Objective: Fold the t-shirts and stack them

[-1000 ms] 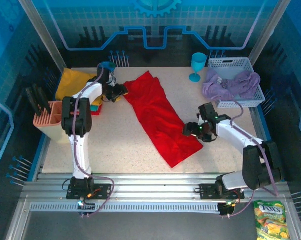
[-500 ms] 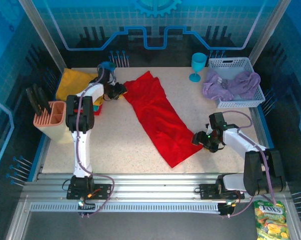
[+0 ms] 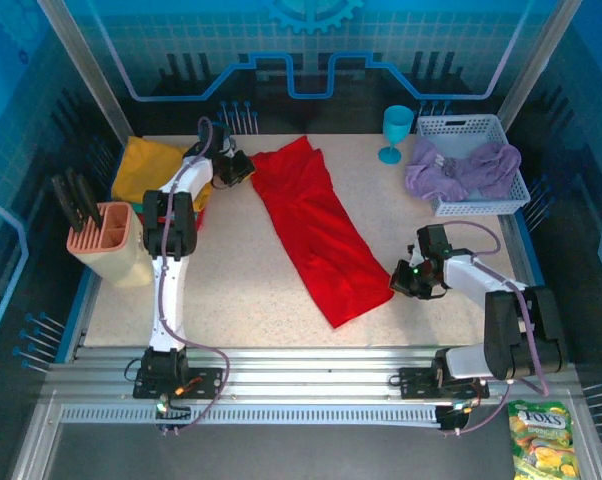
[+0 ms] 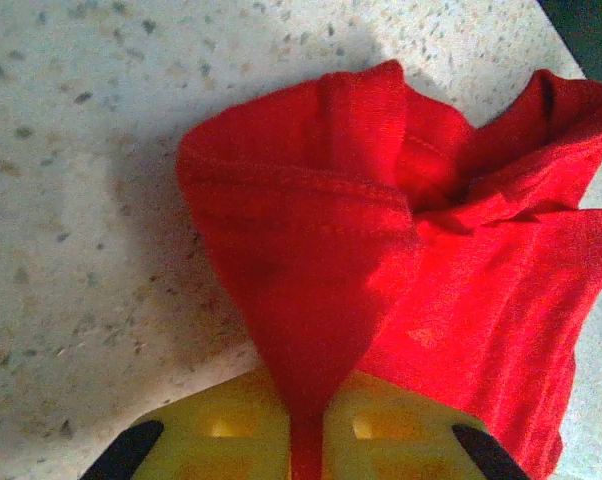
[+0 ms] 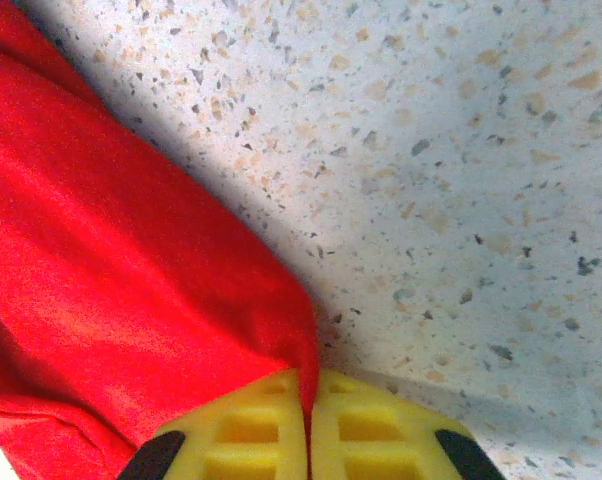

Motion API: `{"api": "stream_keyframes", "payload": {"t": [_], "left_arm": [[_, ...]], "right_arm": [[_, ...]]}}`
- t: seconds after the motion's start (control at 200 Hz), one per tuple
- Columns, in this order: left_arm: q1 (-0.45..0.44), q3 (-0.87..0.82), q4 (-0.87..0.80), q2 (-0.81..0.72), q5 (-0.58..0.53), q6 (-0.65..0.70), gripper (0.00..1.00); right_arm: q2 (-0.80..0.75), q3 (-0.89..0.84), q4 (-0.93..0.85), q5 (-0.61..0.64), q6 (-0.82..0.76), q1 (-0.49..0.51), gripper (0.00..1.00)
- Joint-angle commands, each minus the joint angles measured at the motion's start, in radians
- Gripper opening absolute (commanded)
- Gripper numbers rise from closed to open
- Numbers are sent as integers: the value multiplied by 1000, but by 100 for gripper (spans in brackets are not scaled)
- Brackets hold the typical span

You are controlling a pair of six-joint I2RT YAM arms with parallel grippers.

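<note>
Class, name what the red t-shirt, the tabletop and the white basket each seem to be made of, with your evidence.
The red t-shirt looks like soft matte knit cloth, with a stitched hem and loose folds. The tabletop is hard, smooth and speckled like stone, possibly laminate or composite. The white basket is probably rigid plastic, judging by its moulded lattice walls.

Folded shirts (image 3: 141,165) half behind left arm (image 3: 171,215), snack bag (image 3: 543,440) cropped

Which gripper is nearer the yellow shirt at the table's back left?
Left. The left gripper holds the red shirt's far corner just right of the yellow shirt; the right gripper grips the near corner, far across the table.
</note>
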Motion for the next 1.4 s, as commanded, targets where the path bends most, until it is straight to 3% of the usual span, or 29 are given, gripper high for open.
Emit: {"api": "stream_keyframes", "payload": {"t": [0.0, 0.165, 0.49, 0.735, 0.83, 0.925, 1.141, 1.396], "left_arm": [[-3, 90, -60, 39, -14, -4, 12], [-4, 175, -105, 80, 10, 4, 12], [-3, 177, -105, 96, -11, 38, 11], [-1, 337, -134, 172, 23, 30, 12], [-2, 368, -134, 193, 51, 35, 22], [-1, 369, -153, 195, 52, 42, 45], [-3, 283, -160, 129, 83, 42, 47], [-49, 5, -99, -82, 156, -7, 54]], "right_arm": [[2, 7, -44, 17, -5, -17, 4], [1, 2, -66, 21, -11, -20, 0], [-38, -7, -126, 43, -24, -46, 0], [-61, -30, -137, 14, -36, -61, 0], [-48, -34, -138, 10, -42, -60, 0], [-47, -41, -125, -2, -33, -60, 0], [-59, -44, -132, -4, -21, -59, 0], [-141, -88, -150, -13, 25, -56, 12]]}}
